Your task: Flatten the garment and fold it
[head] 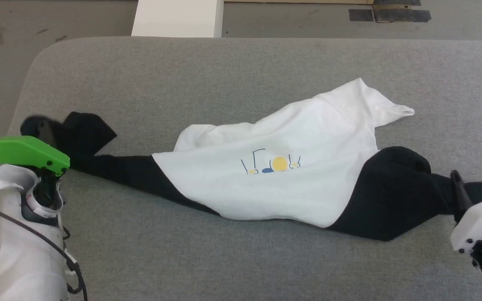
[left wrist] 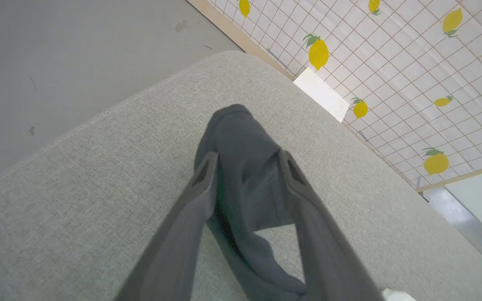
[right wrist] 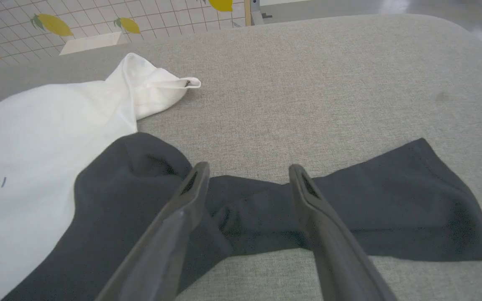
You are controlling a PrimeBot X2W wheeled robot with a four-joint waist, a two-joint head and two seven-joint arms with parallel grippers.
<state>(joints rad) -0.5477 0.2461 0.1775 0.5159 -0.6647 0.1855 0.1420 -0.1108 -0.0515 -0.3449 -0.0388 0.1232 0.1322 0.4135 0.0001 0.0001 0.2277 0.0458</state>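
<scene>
We find the garment (head: 283,167) bunched mid-surface (head: 241,71), both hands parted and empty — left hand (left wrist: 246,161) astride one black sleeve (left wrist: 241,125), right hand (right wrist: 248,169) astride the other — and we judge each should draw back from its sleeve, the right then going to the white cloth.

Parted hand (right wrist: 249,169) over garment (right wrist: 391,209) sleeve
</scene>
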